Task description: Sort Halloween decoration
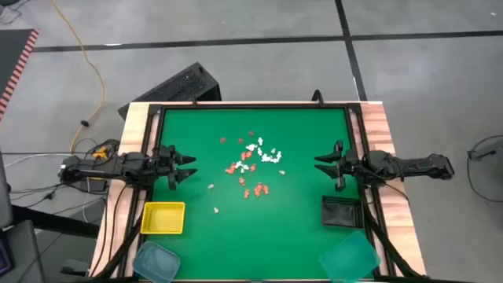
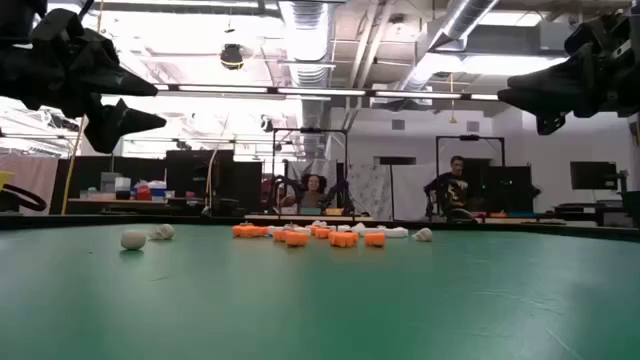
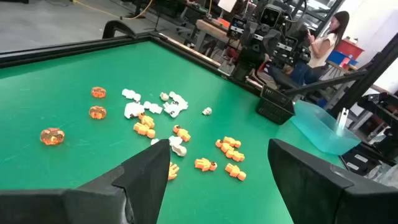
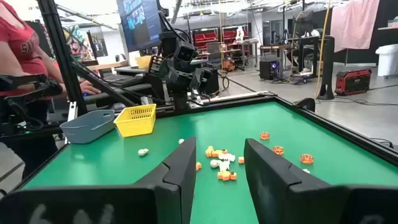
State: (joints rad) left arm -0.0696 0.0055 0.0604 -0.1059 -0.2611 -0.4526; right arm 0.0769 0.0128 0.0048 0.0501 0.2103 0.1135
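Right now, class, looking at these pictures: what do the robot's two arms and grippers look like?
Both arms are dark, almost black, jointed machines. The left gripper and right gripper each end in two pointed, wedge-shaped black fingers. Dark cables trail along the table's wooden edges behind them.

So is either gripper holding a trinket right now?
No. Left gripper and right gripper both hover open and empty; the trinkets lie on the table.

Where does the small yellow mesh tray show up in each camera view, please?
High view: small yellow mesh tray at the table's near-left, below the left gripper.
Low view: not in it.
Left wrist view: not in it.
Right wrist view: beyond the trinkets, beside a grey-blue bin.
Shared landmark: the heap of orange and white trinkets.
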